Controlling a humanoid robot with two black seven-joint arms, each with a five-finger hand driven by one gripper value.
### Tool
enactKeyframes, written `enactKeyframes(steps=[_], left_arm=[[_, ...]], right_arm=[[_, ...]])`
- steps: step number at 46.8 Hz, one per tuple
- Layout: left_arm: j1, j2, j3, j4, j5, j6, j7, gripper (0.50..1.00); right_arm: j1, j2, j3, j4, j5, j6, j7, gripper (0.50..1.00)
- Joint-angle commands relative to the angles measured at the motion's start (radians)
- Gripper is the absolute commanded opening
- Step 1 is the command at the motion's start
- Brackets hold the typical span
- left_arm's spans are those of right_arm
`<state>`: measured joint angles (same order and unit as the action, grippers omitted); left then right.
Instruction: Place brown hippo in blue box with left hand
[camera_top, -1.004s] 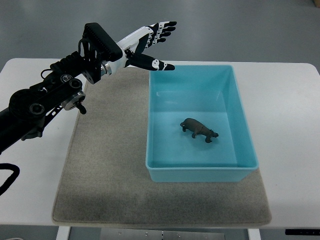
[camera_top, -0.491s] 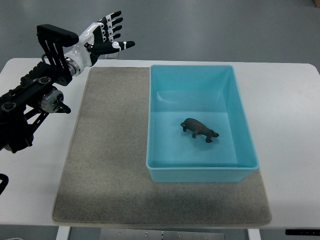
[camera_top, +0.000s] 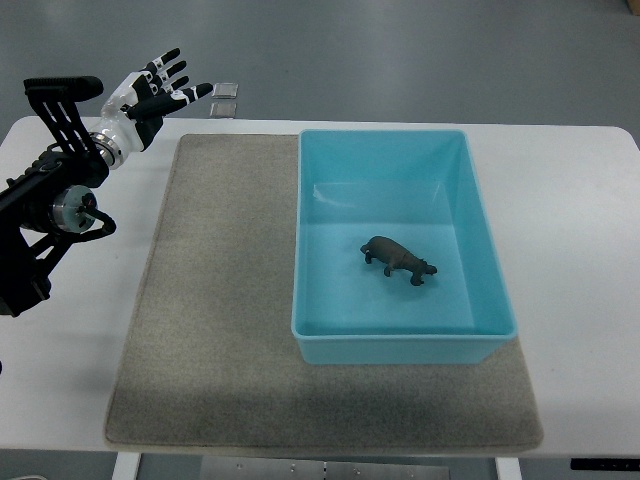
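Note:
The brown hippo (camera_top: 399, 259) stands on the floor of the blue box (camera_top: 482, 232), near its middle. The box sits on the right part of a grey mat (camera_top: 215, 300). My left hand (camera_top: 158, 88) is at the far left, above the table's back edge, well away from the box. Its fingers are spread and it holds nothing. The left arm (camera_top: 50, 205) comes in from the left edge. The right arm is out of view.
The white table (camera_top: 580, 240) lies under the mat. Two small grey squares (camera_top: 225, 98) lie on the floor just beyond the table's back edge, next to the left hand.
My left hand has drawn back to the left, from the box's back left corner to the table's far left. Its fingers stay spread. The hippo has not moved.

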<state>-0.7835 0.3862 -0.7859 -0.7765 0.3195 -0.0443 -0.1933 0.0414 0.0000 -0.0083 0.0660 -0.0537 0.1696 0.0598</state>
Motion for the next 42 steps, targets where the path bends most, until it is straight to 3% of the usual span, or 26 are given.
enactKeyframes(steps=[1, 17, 42], left_arm=[[0.004, 0.0, -0.001, 0.0, -0.074, 0.0, 0.0, 0.994], [0.001, -0.007, -0.015, 0.049, -0.218, -0.012, 0.002, 0.996], [0.064, -0.01, -0.024, 0.078, -0.431, -0.146, 0.002, 0.996]], right_arm=[[0.0, 0.0, 0.001, 0.0, 0.0, 0.001, 0.0, 0.936], [-0.001, 0.0, 0.001, 0.0, 0.0, -0.001, 0.0, 0.936], [0.0, 0.0, 0.001, 0.0, 0.0, -0.001, 0.0, 0.936]])
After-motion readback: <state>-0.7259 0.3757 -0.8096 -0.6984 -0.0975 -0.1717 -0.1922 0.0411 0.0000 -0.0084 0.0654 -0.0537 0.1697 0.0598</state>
